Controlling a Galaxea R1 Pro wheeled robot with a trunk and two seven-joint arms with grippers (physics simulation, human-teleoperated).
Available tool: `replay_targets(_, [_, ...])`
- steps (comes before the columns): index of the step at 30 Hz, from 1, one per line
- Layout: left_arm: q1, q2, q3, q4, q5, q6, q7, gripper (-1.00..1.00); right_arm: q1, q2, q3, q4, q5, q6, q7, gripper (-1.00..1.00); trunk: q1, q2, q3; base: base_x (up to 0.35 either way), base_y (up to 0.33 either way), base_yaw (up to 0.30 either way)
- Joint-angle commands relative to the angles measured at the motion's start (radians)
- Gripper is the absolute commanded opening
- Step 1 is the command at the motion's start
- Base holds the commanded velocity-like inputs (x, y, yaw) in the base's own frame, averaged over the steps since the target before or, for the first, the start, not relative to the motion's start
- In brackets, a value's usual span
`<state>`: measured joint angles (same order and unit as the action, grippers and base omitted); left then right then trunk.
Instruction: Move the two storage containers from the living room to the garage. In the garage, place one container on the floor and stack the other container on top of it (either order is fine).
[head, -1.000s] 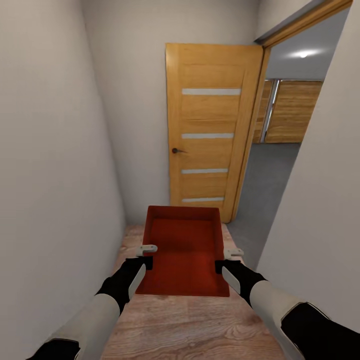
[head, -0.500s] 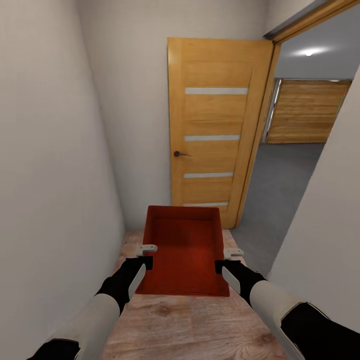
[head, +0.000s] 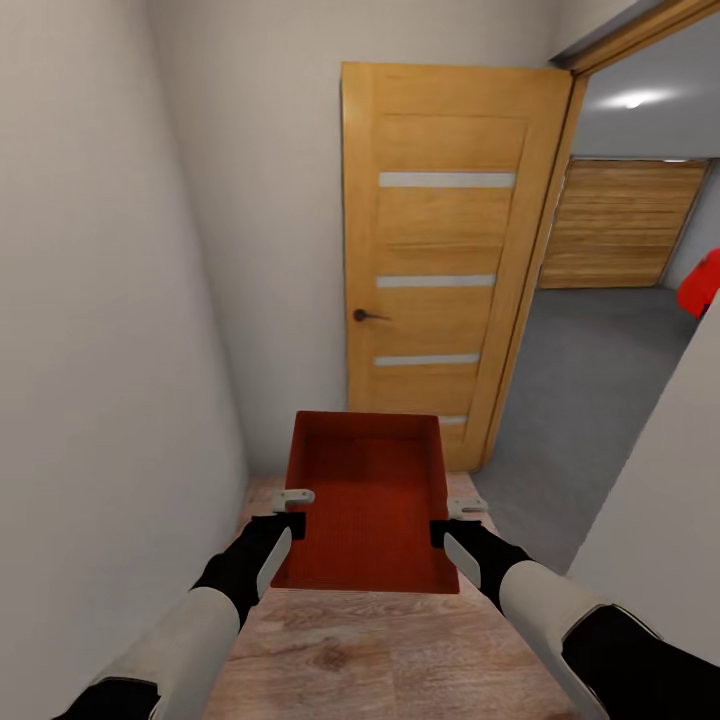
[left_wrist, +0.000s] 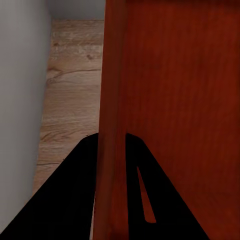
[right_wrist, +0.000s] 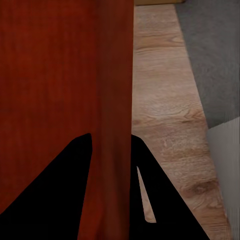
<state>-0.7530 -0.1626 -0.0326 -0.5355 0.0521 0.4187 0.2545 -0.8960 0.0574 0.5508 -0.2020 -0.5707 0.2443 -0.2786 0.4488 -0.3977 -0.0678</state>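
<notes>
- Head view: I'm in a narrow hall on wood plank flooring (head: 380, 650), carrying one storage container (head: 365, 500) out front, level, open side up, clear of the planks as far as I can judge.
- Left gripper (head: 291, 508) is clamped on the container's left wall; left wrist view shows that wall edge-on between the two dark fingers (left_wrist: 67, 200).
- Right gripper (head: 456, 519) is clamped on the right wall the same way; right wrist view has the wall (right_wrist: 112, 125) pinched between its fingers.
- Both forearms reach forward, roughly symmetric, wrists just below rim height.
- Ahead: open door (head: 450, 260) swung against the end wall. Doorway to its right opens onto the grey garage floor (head: 590, 390).
- Step in hand, as I read it: turn right through the doorway.
- Doing it well: rotate the base slowly, hold both arms fixed so the bin doesn't twist in the pinch, keep its far corner off the door edge and my right elbow off the white wall corner (head: 650, 520).
- Glossy red thing (head: 700, 283) at far right in the garage is not a bin.
</notes>
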Motion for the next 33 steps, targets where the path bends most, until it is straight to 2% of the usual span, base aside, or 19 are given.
replay_targets(1, [0.0, 0.001, -0.013, 0.018, 0.029, 0.037, 0.009, -1.0, -0.002, -0.01, -0.006, -0.005, 0.017, 0.006, -0.004, -1.0, 0.001, -0.002, -0.002, 0.321, 0.052, 0.0])
replay_targets(7, [0.0, 0.001, -0.012, 0.013, 0.029, 0.037, 0.009, -1.0, -0.002, -0.01, -0.006, -0.005, 0.017, 0.006, -0.004, -1.0, 0.001, -0.002, -0.002, 0.235, 0.015, -0.09])
replay_targets(23, [0.0, 0.001, -0.012, 0.012, 0.029, 0.037, 0.01, -1.0, -0.002, -0.01, -0.006, -0.005, 0.017, 0.006, -0.004, -1.0, 0.001, -0.002, -0.002, 0.005, 0.0, -0.221])
replay_targets(33, [0.0, 0.001, -0.013, 0.015, 0.029, 0.037, 0.011, -1.0, -0.002, -0.01, -0.006, -0.005, 0.017, 0.006, -0.003, -1.0, 0.001, -0.002, -0.002, 0.034, 0.013, -0.029])
